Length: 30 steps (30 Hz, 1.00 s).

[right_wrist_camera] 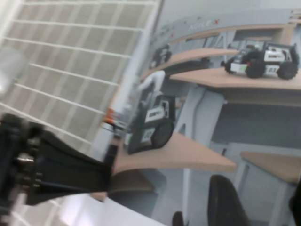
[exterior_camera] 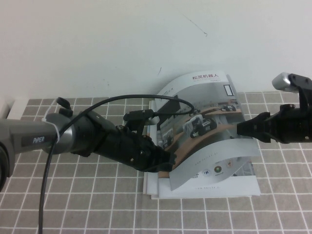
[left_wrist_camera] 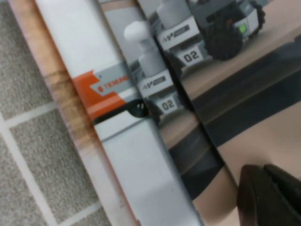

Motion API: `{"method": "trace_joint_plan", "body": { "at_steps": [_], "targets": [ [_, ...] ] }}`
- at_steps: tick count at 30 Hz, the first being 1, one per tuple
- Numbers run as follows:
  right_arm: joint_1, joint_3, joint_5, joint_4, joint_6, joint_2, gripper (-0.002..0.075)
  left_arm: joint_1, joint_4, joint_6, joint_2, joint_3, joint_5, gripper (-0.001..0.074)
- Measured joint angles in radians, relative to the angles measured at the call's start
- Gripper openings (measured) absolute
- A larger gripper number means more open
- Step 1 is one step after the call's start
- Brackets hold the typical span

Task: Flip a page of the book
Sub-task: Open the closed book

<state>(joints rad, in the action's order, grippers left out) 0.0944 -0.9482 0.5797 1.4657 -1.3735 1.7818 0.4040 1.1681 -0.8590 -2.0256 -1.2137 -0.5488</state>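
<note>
The page (exterior_camera: 214, 131), thin, glossy and floppy, arches above the book (exterior_camera: 204, 187) on the bench (exterior_camera: 73, 195), right gripper (exterior_camera: 240, 128) open at its free edge, while left gripper (exterior_camera: 168, 160), closed, pinches the page near the spine.

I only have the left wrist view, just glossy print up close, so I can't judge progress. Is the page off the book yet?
Observer: Partly. In the high view the page bows up in an arch over the book, photo side up.
Operator: Where are the two arms?
Observer: The right gripper is at the arch's right edge, and the left gripper is at its lower left edge, so the page spans between them.
</note>
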Motion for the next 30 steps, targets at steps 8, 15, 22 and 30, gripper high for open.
{"method": "trace_joint_plan", "body": {
  "at_steps": [8,15,22,30],
  "targets": [
    [0.0,0.0,0.083,0.07,-0.047,-0.016,0.0304,0.0,0.0,0.0,0.0,0.0,-0.002,-0.0004],
    [0.002,0.0,0.177,0.098,-0.076,-0.016,0.0304,0.0,0.0,0.0,0.0,0.0,-0.004,-0.0004],
    [0.03,0.0,0.177,0.113,-0.098,-0.017,0.0304,0.0,0.0,0.0,0.0,0.0,-0.005,-0.0004],
    [0.035,0.0,0.117,0.117,-0.103,-0.017,0.031,0.0,0.0,0.0,0.0,0.0,-0.007,-0.0004]
  ]
}}
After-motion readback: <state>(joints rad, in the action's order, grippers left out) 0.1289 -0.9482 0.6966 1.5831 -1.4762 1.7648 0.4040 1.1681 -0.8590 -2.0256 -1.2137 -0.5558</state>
